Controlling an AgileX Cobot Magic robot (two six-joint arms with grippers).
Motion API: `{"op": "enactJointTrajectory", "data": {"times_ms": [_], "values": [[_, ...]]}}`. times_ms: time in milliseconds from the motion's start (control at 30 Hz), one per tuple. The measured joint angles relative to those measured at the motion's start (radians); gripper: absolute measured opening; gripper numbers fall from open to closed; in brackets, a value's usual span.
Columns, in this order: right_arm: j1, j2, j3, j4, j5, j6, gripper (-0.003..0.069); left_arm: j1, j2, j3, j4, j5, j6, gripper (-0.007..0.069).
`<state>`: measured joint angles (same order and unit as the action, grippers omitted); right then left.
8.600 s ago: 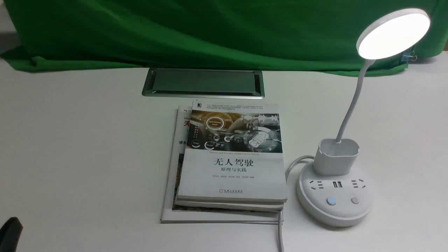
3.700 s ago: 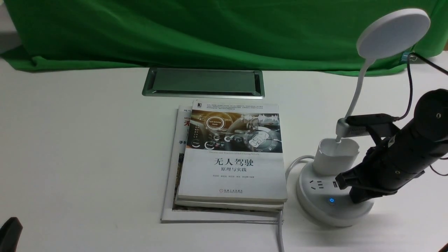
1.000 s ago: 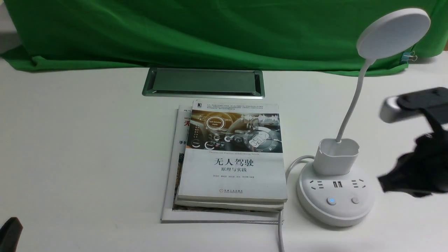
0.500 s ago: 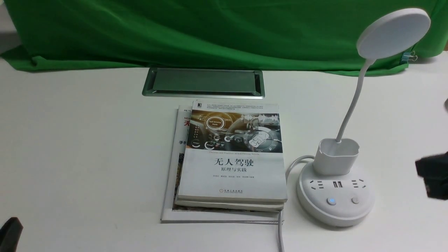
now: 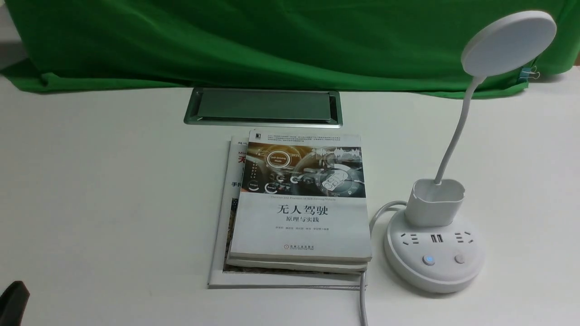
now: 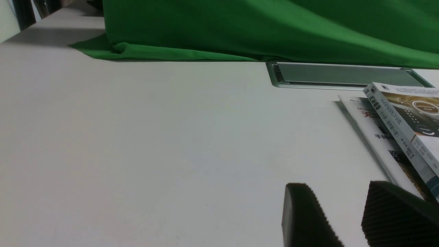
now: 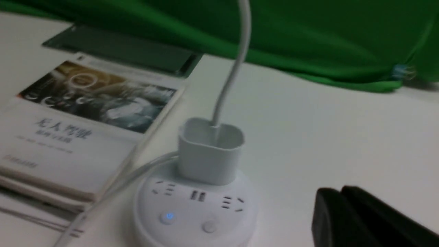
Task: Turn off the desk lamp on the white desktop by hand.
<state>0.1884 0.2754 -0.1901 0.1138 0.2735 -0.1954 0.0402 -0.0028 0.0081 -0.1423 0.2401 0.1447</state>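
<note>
desk lamp (image 7: 205, 192) is sitting unlit at frame centre, right gripper (image 7: 343, 212) idling lower right, jaws pressed together, not touching it.

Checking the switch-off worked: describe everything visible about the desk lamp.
The desk lamp is white, plastic-looking. Its flat round head is dark, tilted atop a thin curved neck rising from a cup-shaped holder. The round base carries sockets, USB ports and two buttons, one glowing blue. It stands upright on the white desktop beside the books, nothing gripping it.

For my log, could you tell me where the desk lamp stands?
In the front view, the desk lamp stands on the white desktop's right side, just right of the stacked books.
</note>
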Motion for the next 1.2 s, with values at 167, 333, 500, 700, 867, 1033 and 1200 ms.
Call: {"op": "enactJointTrajectory", "data": {"times_ms": [167,333,500,700,867,1033,1200], "values": [[-0.027,-0.181,0.174,-0.001,-0.081,-0.001,0.0035,0.0,0.0,0.0,0.0,0.0,0.0,0.0242],[-0.027,-0.268,0.195,-0.002,-0.051,-0.002,0.0035,0.0,0.0,0.0,0.0,0.0,0.0,0.0242],[-0.027,-0.273,0.196,-0.003,-0.022,-0.006,0.0035,0.0,0.0,0.0,0.0,0.0,0.0,0.0242],[-0.027,-0.273,0.2,-0.004,-0.02,-0.011,0.0035,0.0,0.0,0.0,0.0,-0.001,0.0,0.0242],[-0.027,-0.273,0.2,-0.004,-0.02,-0.011,0.0037,0.0,0.0,0.0,0.0,-0.001,0.0,0.0242],[-0.027,-0.273,0.2,-0.004,-0.02,-0.011,0.004,0.0,0.0,0.0,0.0,-0.001,0.0,0.0242],[-0.027,-0.273,0.2,-0.004,-0.02,-0.012,0.004,0.0,0.0,0.0,0.0,-0.001,0.0,0.0242]]}}
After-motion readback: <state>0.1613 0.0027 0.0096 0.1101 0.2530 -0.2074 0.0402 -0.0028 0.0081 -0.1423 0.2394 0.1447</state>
